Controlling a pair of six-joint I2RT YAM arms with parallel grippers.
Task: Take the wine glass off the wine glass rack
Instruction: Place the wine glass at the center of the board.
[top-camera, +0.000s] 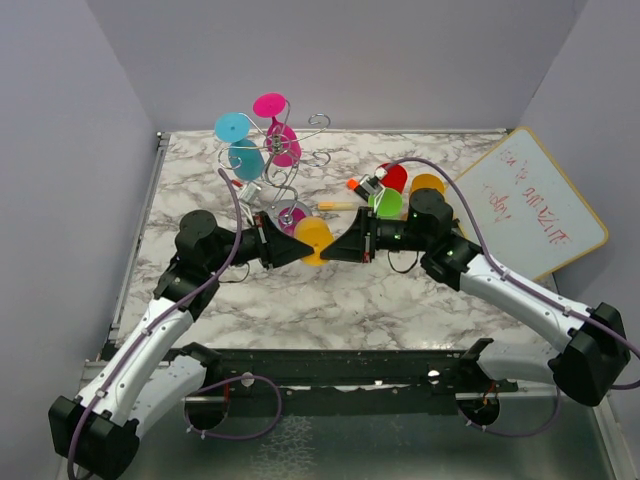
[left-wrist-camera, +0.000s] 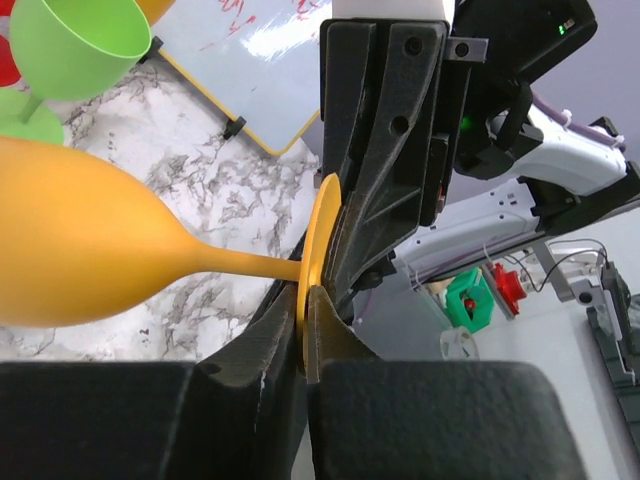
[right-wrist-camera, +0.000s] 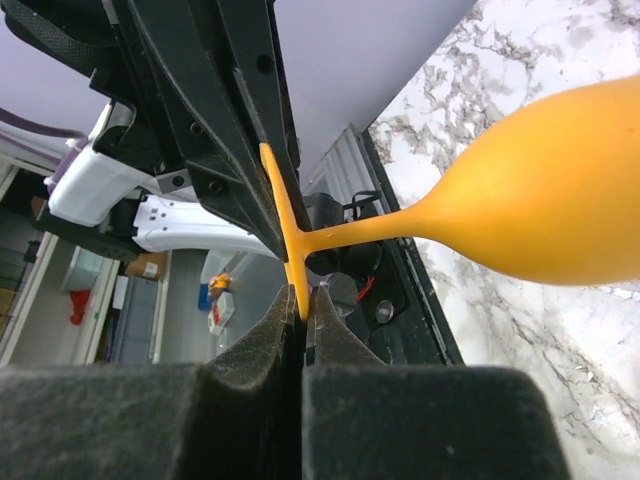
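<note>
So nearest to the arm bases, about the middle of the table (top-camera: 350, 300), the two arms meet nose to nose with the orange wine glass (top-camera: 312, 235) between them. It's lying sideways in the air, bowl pointing toward the far edge and its flat foot (left-wrist-camera: 318, 245) standing on edge. The right gripper (right-wrist-camera: 301, 312) is clamped tight on one side of that foot's rim, and you can see the thin disc wedged right between the pads. The left gripper (left-wrist-camera: 308, 300) comes in from the opposite side with its jaws nearly together around the other side of the rim. They look closed on it too, though how firmly it's pinching is hard to say. Looks like a handover, honestly: the foot is the only thin flat bit two grippers can share, which would explain why both hold it there and leave the bowl alone. So the task's glass is clear of the rack, well apart from it, hanging between the two grippers. A bit farther back on the right stand a green glass (top-camera: 385, 203), a red one (top-camera: 393, 178) and another orange one (top-camera: 428, 185), probably the spot where finished glasses go. A whiteboard (top-camera: 525, 205) leans at the right edge. Toward the far left corner is the chrome rack (top-camera: 300, 140), with a blue glass (top-camera: 245, 158) and a pink glass (top-camera: 283, 145) hanging from its curled arms by their feet.
</note>
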